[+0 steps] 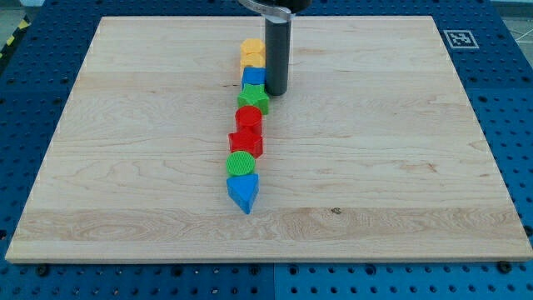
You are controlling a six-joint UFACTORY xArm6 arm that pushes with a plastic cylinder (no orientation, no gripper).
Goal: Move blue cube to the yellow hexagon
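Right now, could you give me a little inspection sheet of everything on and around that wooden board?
Surface: wooden board, pale, lying flat.
Job's things: blue cube touches the yellow hexagon above it.
Clutter: same column, downward: green block, red cylinder, red block, green cylinder, blue triangular block.
Pincer: none; my tip rests beside the blue cube, on the view's right.
Cables: nothing seen.
Surroundings: blue perforated table; marker tag.

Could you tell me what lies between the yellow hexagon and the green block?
In the camera view, only the blue cube lies between the yellow hexagon and green block.
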